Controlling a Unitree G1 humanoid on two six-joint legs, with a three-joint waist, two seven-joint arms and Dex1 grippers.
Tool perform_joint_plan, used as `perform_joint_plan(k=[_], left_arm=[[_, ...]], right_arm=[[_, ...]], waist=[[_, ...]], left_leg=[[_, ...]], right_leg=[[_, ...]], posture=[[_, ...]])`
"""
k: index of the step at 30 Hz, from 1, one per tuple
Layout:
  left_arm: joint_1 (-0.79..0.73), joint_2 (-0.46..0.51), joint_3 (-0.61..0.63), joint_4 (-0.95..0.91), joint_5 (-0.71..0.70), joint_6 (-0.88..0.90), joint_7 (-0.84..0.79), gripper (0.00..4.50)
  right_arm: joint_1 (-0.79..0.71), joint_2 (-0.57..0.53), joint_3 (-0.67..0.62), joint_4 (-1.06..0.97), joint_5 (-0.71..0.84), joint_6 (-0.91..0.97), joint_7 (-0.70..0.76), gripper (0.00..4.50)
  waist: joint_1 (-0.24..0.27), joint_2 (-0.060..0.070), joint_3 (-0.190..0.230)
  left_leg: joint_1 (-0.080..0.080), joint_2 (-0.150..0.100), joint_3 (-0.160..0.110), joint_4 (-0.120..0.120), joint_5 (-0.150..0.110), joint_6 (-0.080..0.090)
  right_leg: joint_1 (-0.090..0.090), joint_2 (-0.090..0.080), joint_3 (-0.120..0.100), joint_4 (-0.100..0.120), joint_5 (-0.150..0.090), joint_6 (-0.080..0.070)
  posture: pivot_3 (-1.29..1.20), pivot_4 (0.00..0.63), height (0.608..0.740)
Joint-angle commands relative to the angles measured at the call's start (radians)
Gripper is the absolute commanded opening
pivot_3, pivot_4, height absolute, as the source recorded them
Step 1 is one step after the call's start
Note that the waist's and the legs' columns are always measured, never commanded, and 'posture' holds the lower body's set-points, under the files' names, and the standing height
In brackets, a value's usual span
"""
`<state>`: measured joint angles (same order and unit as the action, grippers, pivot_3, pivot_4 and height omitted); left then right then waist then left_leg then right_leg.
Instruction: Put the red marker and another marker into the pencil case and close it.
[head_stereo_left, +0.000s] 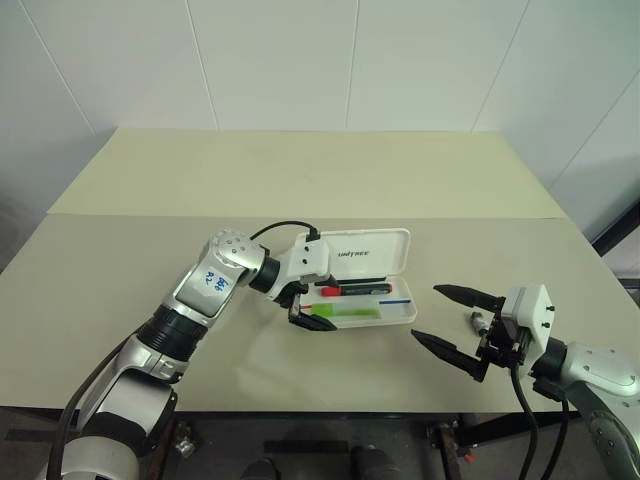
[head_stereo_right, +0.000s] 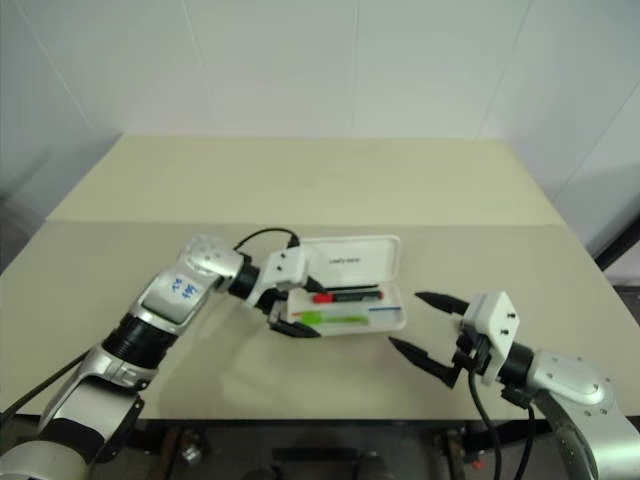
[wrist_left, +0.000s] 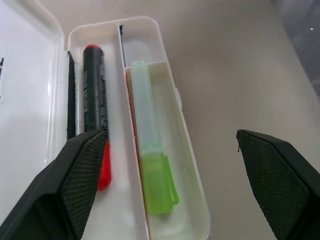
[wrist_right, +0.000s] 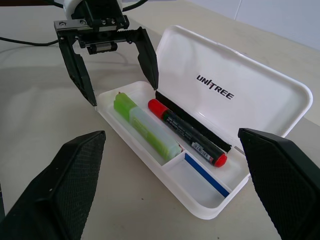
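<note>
Surface: pale beige table (head_stereo_left: 150, 260) before white walls was seen, with the pencil case (head_stereo_left: 370, 258) lying open near its front edge.
Red marker: the red marker (wrist_right: 187, 132) was found lying in the case's tray, next to the raised lid.
Second marker: another marker (wrist_right: 145, 125), light green, was seen in the front compartment beside it.
Left gripper: the left gripper (wrist_right: 114, 62) was held over the tray's end, fingers spread wide, nothing gripped.
Right gripper: the right gripper (head_stereo_left: 455, 322) was kept close to the case, jaws wide and empty.
Progress: both markers were judged placed; only closing the lid was judged left.
</note>
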<state>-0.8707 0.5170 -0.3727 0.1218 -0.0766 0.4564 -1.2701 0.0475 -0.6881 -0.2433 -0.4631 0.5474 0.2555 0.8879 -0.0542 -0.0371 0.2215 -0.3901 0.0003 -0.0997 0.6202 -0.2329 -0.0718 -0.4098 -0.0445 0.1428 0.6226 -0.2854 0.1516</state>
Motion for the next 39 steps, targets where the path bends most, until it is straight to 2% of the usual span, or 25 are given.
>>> perform_joint_plan(k=[1, 10, 16, 32, 39], left_arm=[[0.008, 0.013, 0.020, -0.046, -0.042, -0.014, -0.040, 4.41], [0.056, 0.036, 0.019, -0.060, -0.088, -0.036, -0.119, 4.41], [0.065, 0.052, 0.010, -0.047, -0.070, -0.060, -0.128, 4.41], [0.055, 0.002, 0.001, 0.094, 0.031, -0.133, 0.024, 4.41], [0.056, -0.015, -0.008, 0.088, 0.023, -0.138, -0.004, 4.41]], right_arm=[[-0.015, 0.005, -0.008, -0.017, 0.000, -0.021, -0.008, 4.50], [-0.014, 0.002, -0.009, -0.028, 0.003, -0.010, -0.020, 4.50], [-0.016, 0.000, -0.008, -0.040, 0.008, 0.002, -0.033, 4.50], [-0.021, -0.004, -0.015, -0.061, 0.018, 0.027, -0.051, 4.50], [-0.017, -0.007, -0.022, -0.066, 0.019, 0.030, -0.053, 4.50]], waist=[[0.000, 0.000, 0.000], [-0.001, 0.000, 0.000], [0.001, 0.000, 0.000], [0.002, 0.000, 0.000], [0.001, 0.000, 0.000]], left_leg=[[0.000, 0.000, 0.000, 0.000, 0.000, 0.000], [0.000, 0.000, 0.000, 0.000, 0.000, 0.000], [0.000, 0.000, 0.000, 0.000, 0.000, 0.000], [0.000, 0.000, 0.000, 0.000, 0.000, 0.000], [0.000, 0.000, 0.000, 0.000, 0.000, 0.000]], right_leg=[[0.000, 0.000, 0.000, 0.000, 0.000, 0.000], [0.000, 0.000, 0.000, 0.000, 0.000, 0.000], [0.000, 0.000, 0.000, 0.000, -0.002, -0.003], [0.001, 0.000, 0.000, -0.001, -0.001, -0.003], [0.001, 0.000, 0.000, 0.000, -0.001, -0.002]], posture=[[0.00, 0.150, 0.740], [0.00, 0.150, 0.740], [0.00, 0.150, 0.740], [0.00, 0.150, 0.740], [0.00, 0.150, 0.740]])
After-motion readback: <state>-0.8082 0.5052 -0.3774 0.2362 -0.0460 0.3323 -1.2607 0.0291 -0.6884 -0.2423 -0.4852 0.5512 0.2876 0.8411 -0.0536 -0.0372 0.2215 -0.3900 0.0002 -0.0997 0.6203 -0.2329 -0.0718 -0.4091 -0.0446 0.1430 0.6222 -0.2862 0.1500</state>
